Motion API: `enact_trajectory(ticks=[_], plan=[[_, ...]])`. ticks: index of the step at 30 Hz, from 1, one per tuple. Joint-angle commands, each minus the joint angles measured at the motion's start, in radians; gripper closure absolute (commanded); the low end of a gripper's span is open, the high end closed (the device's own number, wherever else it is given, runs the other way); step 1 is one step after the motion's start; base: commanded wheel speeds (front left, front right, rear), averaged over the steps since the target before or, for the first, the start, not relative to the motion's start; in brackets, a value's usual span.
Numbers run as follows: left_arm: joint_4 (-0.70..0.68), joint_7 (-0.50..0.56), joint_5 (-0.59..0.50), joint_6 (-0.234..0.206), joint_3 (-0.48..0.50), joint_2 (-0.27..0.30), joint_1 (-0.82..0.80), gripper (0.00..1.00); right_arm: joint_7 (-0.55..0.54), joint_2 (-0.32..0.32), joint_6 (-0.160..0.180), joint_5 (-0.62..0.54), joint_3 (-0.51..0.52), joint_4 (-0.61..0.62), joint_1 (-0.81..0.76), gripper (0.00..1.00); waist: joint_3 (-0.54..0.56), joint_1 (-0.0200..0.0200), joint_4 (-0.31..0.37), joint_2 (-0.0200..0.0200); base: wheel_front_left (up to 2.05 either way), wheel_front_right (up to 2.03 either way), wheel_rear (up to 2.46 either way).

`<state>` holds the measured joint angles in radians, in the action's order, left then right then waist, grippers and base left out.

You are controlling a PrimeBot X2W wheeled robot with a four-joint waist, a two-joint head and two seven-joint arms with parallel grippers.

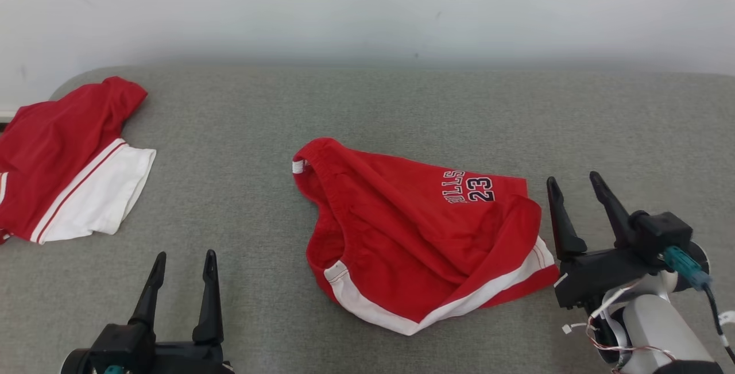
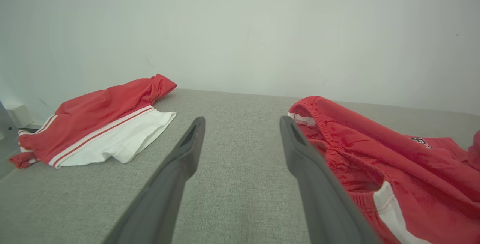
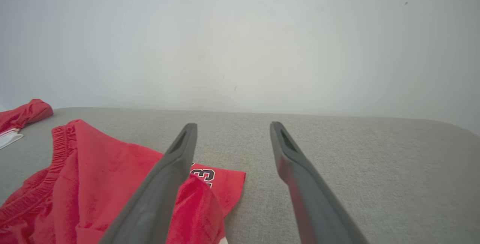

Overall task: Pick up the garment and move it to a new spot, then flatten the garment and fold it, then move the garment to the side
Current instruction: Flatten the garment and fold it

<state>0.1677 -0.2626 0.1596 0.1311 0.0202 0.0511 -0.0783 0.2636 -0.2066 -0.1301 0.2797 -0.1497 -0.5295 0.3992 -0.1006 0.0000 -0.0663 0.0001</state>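
Observation:
The garment [image 1: 413,230] is a pair of red shorts with white trim and a "23" print, lying crumpled in the middle of the grey table [image 1: 241,132]. My right gripper [image 1: 574,183] stands open just right of its right edge, with nothing between the fingers. In the right wrist view the garment [image 3: 93,184] lies to the left of that gripper [image 3: 231,126]. My left gripper [image 1: 185,258] is open near the front left, apart from the cloth. The left wrist view has the garment [image 2: 393,161] to the right of the open left gripper [image 2: 242,120].
A second red and white garment [image 1: 63,161] lies at the table's left edge, seen again as a red and white garment [image 2: 97,124] in the left wrist view. A pale wall [image 1: 367,12] runs behind the table. Bare grey surface stretches to the right.

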Motion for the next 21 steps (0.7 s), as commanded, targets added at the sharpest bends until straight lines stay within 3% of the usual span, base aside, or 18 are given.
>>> enact_trajectory(ticks=[1,4,9,21], plan=[[-0.004,-0.003,-0.006,-0.002,0.004,-0.001,0.009,0.00,0.001,0.000,-0.001,-0.009,0.006,0.019,-0.007,0.00,0.002,0.0000,0.013,-0.0001,0.00,0.00,0.00],[-0.007,-0.003,-0.008,-0.002,0.012,-0.001,0.010,0.00,0.001,0.018,-0.001,-0.007,0.051,0.147,-0.099,0.00,0.004,0.0000,0.031,-0.0001,0.00,0.00,0.00],[-0.012,-0.003,-0.013,-0.002,0.021,-0.001,0.015,0.00,0.001,0.028,-0.001,-0.023,0.083,0.261,-0.191,0.00,0.006,0.0000,0.053,-0.0001,0.00,0.00,0.00],[-0.013,-0.003,-0.064,-0.001,0.025,0.002,0.063,0.00,0.001,0.068,-0.001,-0.066,0.141,0.367,-0.395,0.00,0.055,0.0000,0.081,-0.0001,0.00,0.00,0.00]])
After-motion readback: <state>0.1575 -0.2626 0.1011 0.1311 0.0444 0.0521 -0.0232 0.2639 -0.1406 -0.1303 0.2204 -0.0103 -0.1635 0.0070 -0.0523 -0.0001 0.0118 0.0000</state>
